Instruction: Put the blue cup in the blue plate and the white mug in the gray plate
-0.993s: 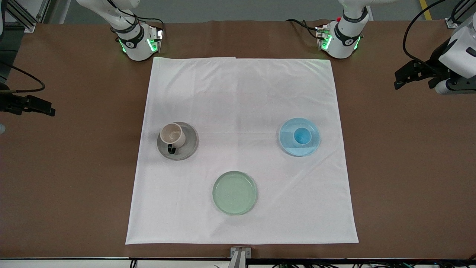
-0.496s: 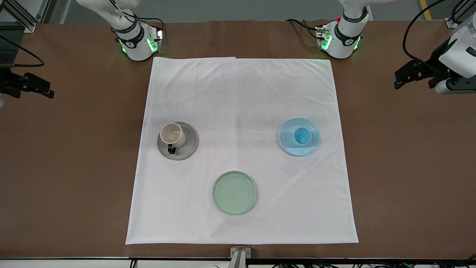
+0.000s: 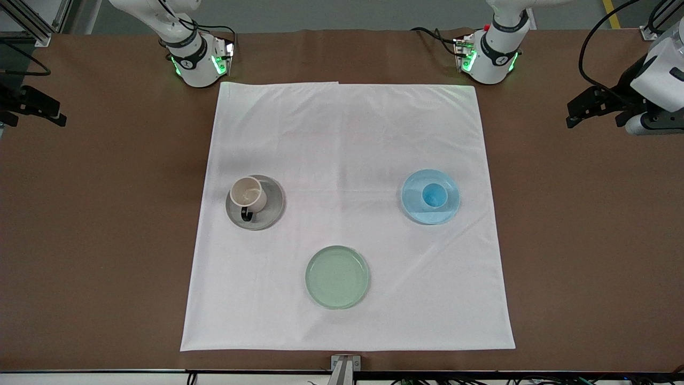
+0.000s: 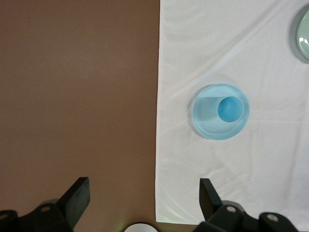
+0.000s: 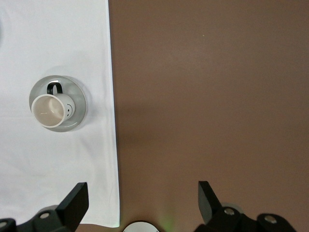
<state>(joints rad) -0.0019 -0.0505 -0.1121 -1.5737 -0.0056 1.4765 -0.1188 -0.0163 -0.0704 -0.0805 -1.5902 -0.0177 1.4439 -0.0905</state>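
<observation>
With the blue cup (image 3: 434,194) upright in the blue plate (image 3: 413,206) and the white mug (image 3: 248,194) in the gray plate (image 3: 272,212), handle toward six o'clock, the job looked finished, so the left gripper (image 4: 145,195) and right gripper (image 5: 142,195) hung wide open, empty, over bare table.

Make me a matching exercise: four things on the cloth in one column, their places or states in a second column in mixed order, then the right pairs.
Things:
1. blue cup
2. white mug
3. green plate
4. gray plate

Places or states:
A. holds nothing, nearest the front camera
B. stands upright in the blue plate
C. carries the mug, toward the right arm's end of the table
D. stands upright, black handle pointing toward the front camera

Pairs: 1-B, 2-D, 3-A, 4-C
</observation>
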